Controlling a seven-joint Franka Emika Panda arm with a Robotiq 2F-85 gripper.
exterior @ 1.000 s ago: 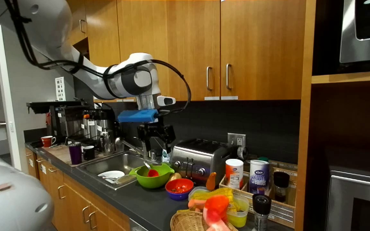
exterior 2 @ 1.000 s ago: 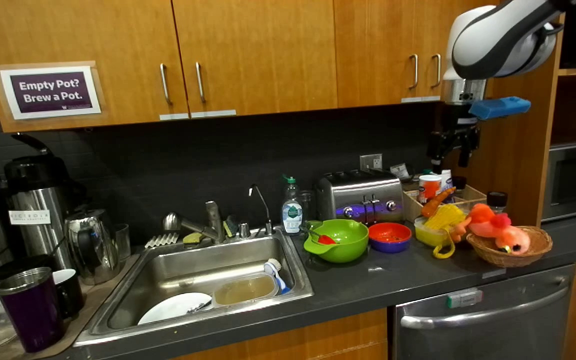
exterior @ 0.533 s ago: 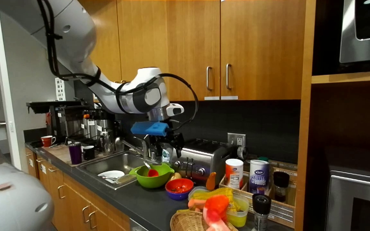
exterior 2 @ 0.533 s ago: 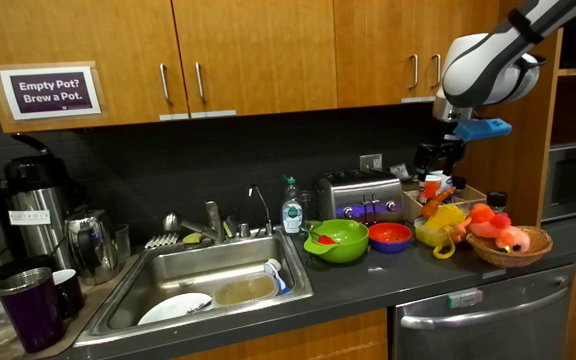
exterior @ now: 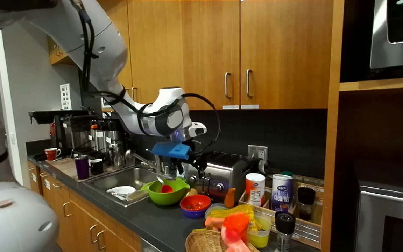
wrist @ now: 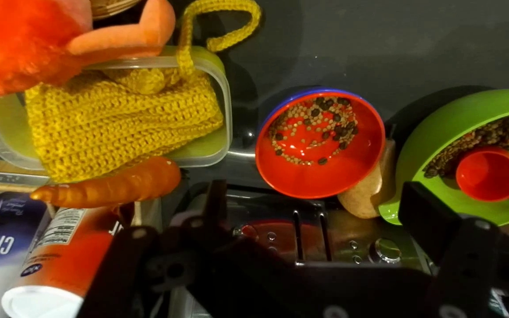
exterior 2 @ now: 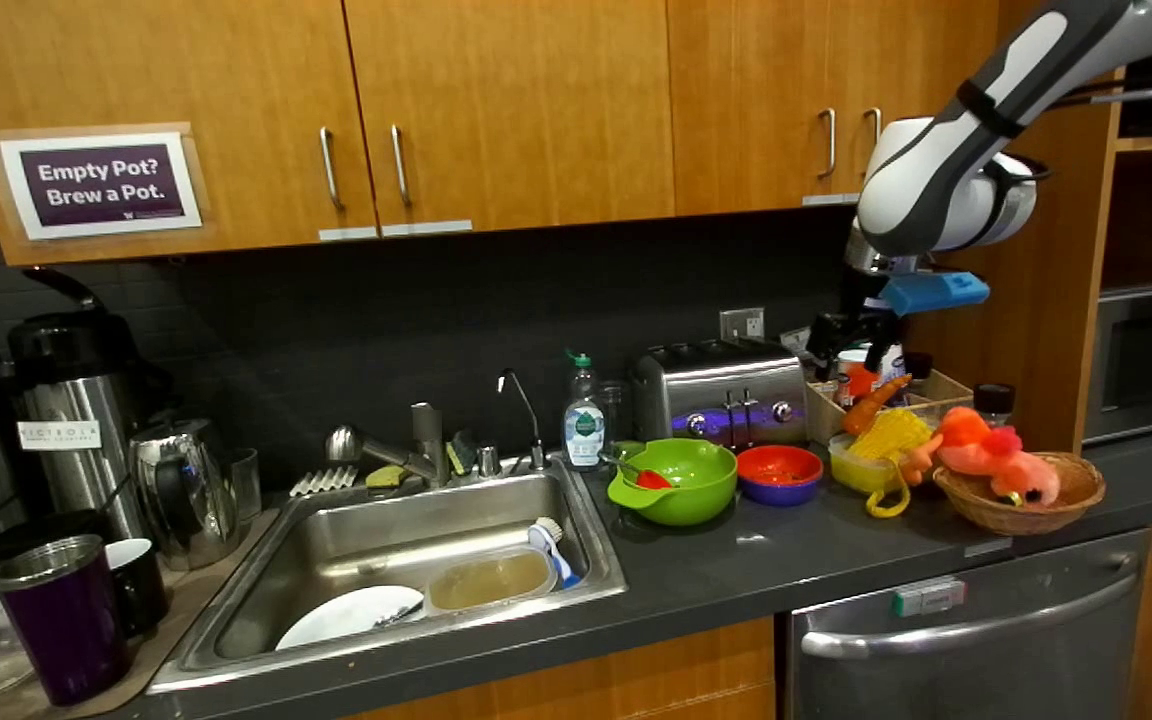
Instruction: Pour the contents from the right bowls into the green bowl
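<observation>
The red bowl [wrist: 320,174] holds pale seeds and dark beans. It sits nested in the blue bowl [exterior 2: 781,495], so the inside of the blue one is hidden. Beside them stands the wide green bowl [exterior 2: 688,508], with similar seeds and beans and a red scoop [wrist: 488,174] in it. My gripper [exterior: 190,170] hangs in the air, higher than the bowls, its fingers spread wide with nothing between them. In the wrist view the gripper [wrist: 315,196] is over the toaster front, at the near rim of the red bowl in that picture.
A toaster [exterior 2: 726,395] stands behind the bowls. A brown, rounded object [wrist: 362,198] lies between the red and green bowls. A plastic tub [wrist: 217,152] with a yellow crocheted piece, an orange carrot [wrist: 113,185] and a wicker basket [exterior 2: 1076,495] are close by. The sink [exterior 2: 336,530] lies past the green bowl.
My arm has come down toward the counter, with the gripper tilting a little on the way. The gripper has stayed open, and the bowls have not moved.
</observation>
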